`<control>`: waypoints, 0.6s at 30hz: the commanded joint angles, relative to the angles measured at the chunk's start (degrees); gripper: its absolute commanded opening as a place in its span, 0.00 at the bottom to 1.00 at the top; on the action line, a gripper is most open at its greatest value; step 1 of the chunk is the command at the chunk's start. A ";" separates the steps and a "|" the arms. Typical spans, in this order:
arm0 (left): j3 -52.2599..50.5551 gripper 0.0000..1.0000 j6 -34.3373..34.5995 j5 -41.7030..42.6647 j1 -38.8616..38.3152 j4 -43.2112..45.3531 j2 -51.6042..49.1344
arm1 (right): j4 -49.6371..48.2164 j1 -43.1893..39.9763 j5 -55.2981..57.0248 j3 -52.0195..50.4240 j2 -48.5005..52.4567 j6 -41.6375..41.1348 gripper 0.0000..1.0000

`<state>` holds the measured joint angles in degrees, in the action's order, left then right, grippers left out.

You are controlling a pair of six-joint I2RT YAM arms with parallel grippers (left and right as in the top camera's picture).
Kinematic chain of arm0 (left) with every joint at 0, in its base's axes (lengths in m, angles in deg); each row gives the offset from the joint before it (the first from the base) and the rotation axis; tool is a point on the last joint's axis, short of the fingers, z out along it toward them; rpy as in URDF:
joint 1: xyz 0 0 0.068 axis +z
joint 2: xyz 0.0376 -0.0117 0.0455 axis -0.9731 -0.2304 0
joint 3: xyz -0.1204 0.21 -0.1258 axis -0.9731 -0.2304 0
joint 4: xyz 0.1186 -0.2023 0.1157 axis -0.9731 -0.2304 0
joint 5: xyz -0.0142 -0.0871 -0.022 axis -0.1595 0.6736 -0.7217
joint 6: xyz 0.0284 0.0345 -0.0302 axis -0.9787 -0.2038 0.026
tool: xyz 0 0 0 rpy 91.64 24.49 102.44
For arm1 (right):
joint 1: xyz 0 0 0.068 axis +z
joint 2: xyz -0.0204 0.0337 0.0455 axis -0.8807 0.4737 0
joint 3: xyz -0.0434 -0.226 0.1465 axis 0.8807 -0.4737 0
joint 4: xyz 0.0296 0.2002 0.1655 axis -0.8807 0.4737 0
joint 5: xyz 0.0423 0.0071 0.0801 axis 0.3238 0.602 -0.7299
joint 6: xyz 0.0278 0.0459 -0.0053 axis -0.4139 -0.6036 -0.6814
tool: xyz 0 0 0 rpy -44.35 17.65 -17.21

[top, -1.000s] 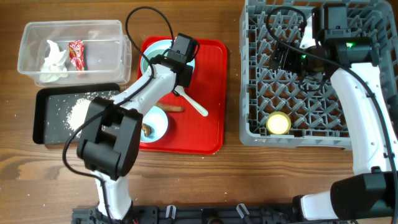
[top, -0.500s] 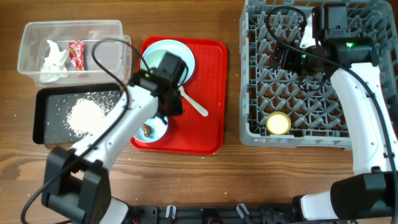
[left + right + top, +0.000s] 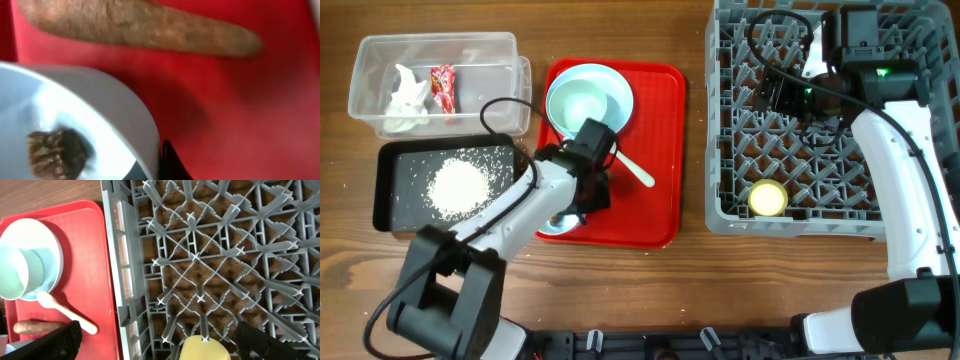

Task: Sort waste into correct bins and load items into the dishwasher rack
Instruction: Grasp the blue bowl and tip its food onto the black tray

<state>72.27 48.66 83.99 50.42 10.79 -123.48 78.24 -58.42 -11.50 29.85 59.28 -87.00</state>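
Though the wrist covers it from above, the left end effector (image 3: 590,190) is clenched. Its own view shows one dark fingertip (image 3: 170,160) beside the small bowl (image 3: 100,115) holding the brown lump (image 3: 54,152), with the long food piece (image 3: 140,25) cropped on the red tray (image 3: 260,110). The right end effector (image 3: 162,342) is spread wide over the rack (image 3: 210,255), above the half-cropped yellow cup (image 3: 205,351).

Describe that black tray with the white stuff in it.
The black tray is a shallow rectangle with rounded corners, plastic by its look, lying flat on the wooden table, next to the clear tub and left of the red tray. White rice grains lie in it: a heap in the middle, loose grains scattered around. The left arm crosses above one corner.
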 commanded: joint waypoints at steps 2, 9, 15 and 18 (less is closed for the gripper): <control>10.69 0.04 -0.50 2.01 4.66 -8.07 6.21 | 0.00 0.04 0.96 0.68 -0.52 0.74 1.00; 11.21 0.04 -14.71 20.83 29.94 -7.69 11.50 | 0.22 0.04 0.94 0.68 -0.52 0.74 1.00; 11.08 0.04 -32.33 57.20 53.27 -2.73 3.82 | 0.87 0.04 0.94 0.68 -0.52 0.72 1.00; 11.08 0.04 -36.44 69.02 58.66 -2.71 -2.51 | 1.03 0.04 0.92 0.66 -0.52 0.72 1.00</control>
<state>82.82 20.24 134.35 105.15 7.97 -120.80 79.07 -58.42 -11.50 29.85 59.28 -87.00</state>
